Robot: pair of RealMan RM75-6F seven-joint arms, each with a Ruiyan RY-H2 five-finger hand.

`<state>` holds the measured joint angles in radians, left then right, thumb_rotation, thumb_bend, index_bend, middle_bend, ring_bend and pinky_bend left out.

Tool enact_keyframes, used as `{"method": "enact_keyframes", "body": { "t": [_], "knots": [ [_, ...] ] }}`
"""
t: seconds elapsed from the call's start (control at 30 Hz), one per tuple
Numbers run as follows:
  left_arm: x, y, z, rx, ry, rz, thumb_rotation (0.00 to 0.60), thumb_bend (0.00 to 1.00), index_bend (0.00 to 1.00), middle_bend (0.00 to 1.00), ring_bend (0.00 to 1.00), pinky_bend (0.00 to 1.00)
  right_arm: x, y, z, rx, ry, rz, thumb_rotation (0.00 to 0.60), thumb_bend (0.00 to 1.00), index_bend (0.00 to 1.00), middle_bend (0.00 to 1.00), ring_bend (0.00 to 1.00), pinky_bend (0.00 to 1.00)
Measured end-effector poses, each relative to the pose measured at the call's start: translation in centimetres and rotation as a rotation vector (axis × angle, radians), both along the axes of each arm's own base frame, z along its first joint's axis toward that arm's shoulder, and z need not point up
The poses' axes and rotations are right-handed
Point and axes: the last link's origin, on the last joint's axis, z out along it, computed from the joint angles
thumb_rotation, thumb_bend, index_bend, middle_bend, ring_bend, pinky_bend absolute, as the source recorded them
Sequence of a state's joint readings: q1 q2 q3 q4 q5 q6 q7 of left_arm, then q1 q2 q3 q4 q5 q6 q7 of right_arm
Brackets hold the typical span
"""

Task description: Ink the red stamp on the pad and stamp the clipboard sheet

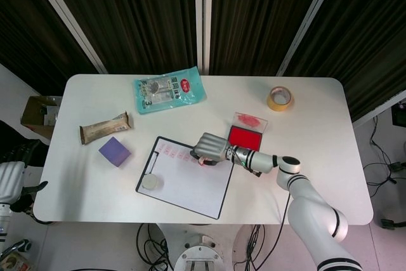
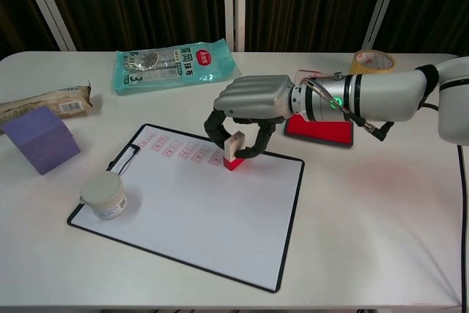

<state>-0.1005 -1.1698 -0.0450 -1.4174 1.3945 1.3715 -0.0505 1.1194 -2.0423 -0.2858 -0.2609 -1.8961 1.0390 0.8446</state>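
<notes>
Head view: right robot hand [image 1: 212, 146] over clipboard [image 1: 188, 178] top edge, just left of red pad [image 1: 245, 138]; left robot hand partly in view at left edge.
Chest view: right robot hand [image 2: 253, 102] pinching stamp [image 2: 233, 152], red base down on sheet [image 2: 205, 207], at end of print row [image 2: 182, 149].

stamp [image 2: 233, 151] base visible below fingers; sheet [image 2: 198, 203] marks illegible; left hand out of frame in chest view

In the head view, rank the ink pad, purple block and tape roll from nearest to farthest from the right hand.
From the right hand:
1. ink pad, just to its right
2. tape roll, back right
3. purple block, far left
</notes>
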Motion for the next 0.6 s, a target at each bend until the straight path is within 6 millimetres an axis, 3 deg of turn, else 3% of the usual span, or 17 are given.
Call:
{"method": "enact_keyframes", "body": {
  "t": [0.6],
  "knots": [
    [0.09, 0.01, 0.05, 0.0, 0.002, -0.001, 0.6, 0.0, 0.11, 0.14, 0.12, 0.24, -0.58, 0.11, -0.29, -0.01, 0.009, -0.019, 0.6, 0.48, 1.0, 0.85, 0.92, 1.0]
  ]
}}
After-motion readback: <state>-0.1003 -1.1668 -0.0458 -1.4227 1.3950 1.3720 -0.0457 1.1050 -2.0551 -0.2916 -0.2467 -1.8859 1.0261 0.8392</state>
